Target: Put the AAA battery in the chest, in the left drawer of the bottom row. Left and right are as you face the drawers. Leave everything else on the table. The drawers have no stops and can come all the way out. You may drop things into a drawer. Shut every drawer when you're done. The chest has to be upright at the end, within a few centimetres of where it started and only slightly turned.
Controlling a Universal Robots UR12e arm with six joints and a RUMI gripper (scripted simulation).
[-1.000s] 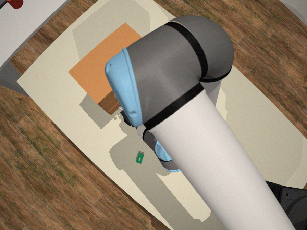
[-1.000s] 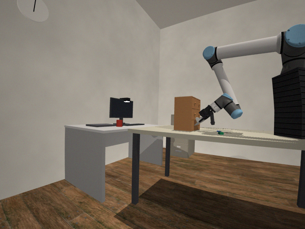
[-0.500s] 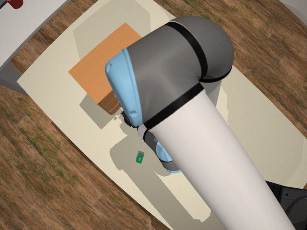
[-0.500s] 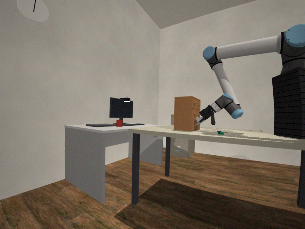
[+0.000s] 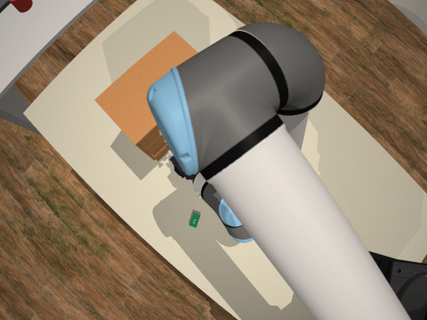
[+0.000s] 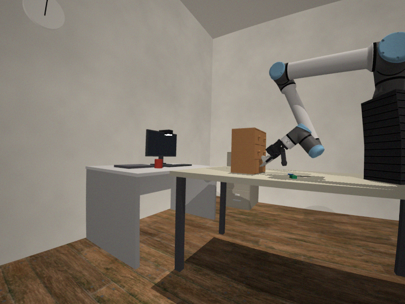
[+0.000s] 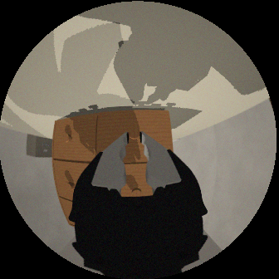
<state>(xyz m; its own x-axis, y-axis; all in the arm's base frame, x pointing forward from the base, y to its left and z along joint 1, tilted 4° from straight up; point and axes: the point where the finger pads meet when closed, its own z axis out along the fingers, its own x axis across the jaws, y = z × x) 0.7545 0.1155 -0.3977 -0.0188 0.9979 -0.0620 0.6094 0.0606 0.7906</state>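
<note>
Pale arm link (image 5: 293, 213) (image 6: 330, 62) reaches toward chest (image 5: 127, 93) (image 6: 242, 150) (image 7: 155, 124); fingers (image 5: 169, 153) (image 6: 264, 160) closed on its bottom-row knob (image 7: 134, 139). Overlong pull could unseat the stopless drawer.

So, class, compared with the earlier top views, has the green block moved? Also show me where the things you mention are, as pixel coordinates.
No. The green block (image 5: 194, 220) (image 6: 293, 176) lies in the same place relative to the orange-brown chest (image 5: 132, 93) (image 6: 242, 150).
</note>
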